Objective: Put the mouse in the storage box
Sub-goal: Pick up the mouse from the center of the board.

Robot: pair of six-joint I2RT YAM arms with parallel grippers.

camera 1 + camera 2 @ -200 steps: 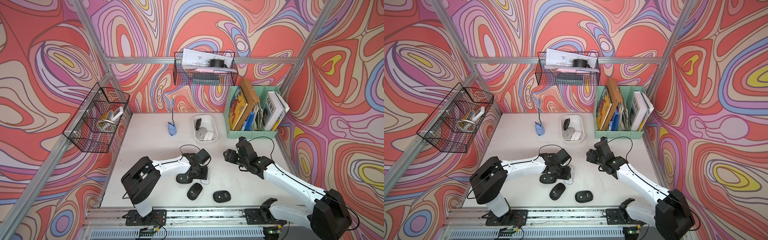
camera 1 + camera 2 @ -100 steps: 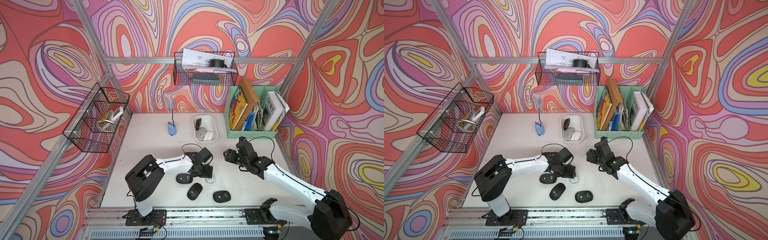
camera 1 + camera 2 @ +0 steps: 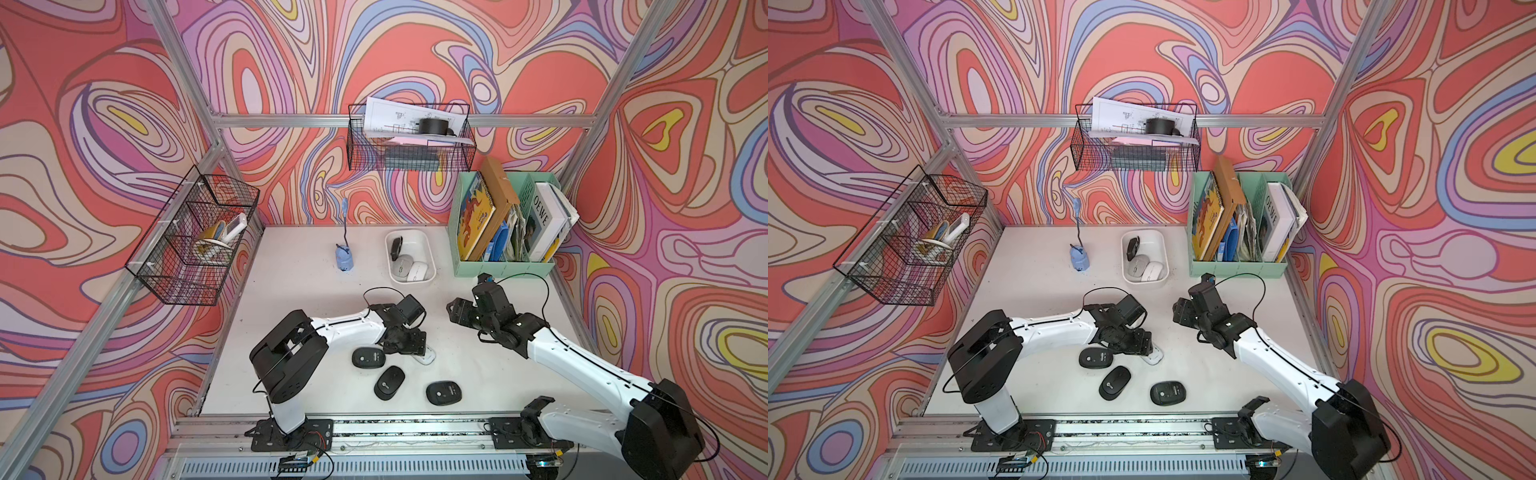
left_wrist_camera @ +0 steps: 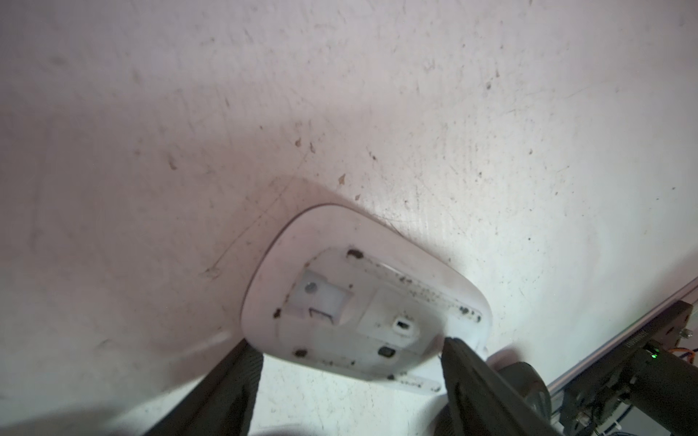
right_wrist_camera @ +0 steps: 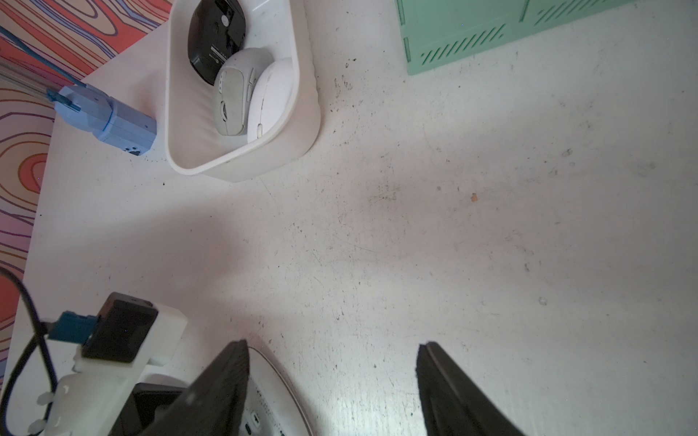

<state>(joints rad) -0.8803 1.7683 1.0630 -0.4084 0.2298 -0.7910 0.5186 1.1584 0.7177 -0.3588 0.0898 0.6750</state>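
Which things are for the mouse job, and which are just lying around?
For the job: white mouse, black mice, white box, left end effector.
Lying about: green book holder, wire baskets, blue gadget.

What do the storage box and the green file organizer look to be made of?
Storage box: probably moulded plastic, white, smooth with a slight sheen; rounded corners and a rolled rim. File organizer: likely plastic too, mint green, matte; slots cut in thin flat walls.
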